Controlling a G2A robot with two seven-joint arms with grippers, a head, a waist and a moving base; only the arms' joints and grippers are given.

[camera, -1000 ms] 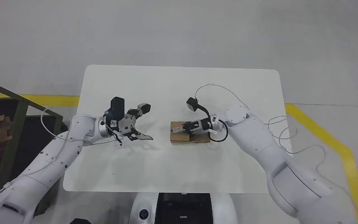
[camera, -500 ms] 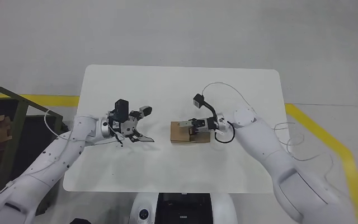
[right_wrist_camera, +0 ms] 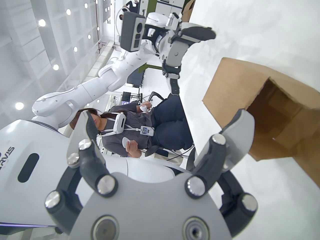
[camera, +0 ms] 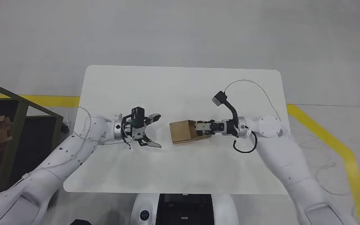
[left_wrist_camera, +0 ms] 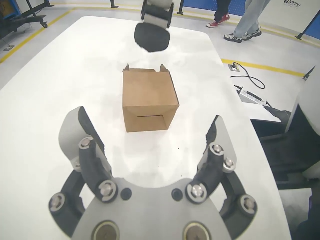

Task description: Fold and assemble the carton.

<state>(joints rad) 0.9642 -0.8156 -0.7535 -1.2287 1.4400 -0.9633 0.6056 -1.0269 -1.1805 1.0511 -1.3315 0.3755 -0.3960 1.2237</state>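
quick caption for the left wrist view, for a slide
Open left gripper facing a brown cardboard carton on the white table, right gripper beyond its far end.

- White, smooth arms [camera: 73, 149] with round joints.
- Left gripper [left_wrist_camera: 148, 116] and right gripper [right_wrist_camera: 163, 114]: grey metal, black pads [left_wrist_camera: 85, 122], shiny screws [left_wrist_camera: 106, 191].
- Thin white cable [camera: 247, 82] in loops.
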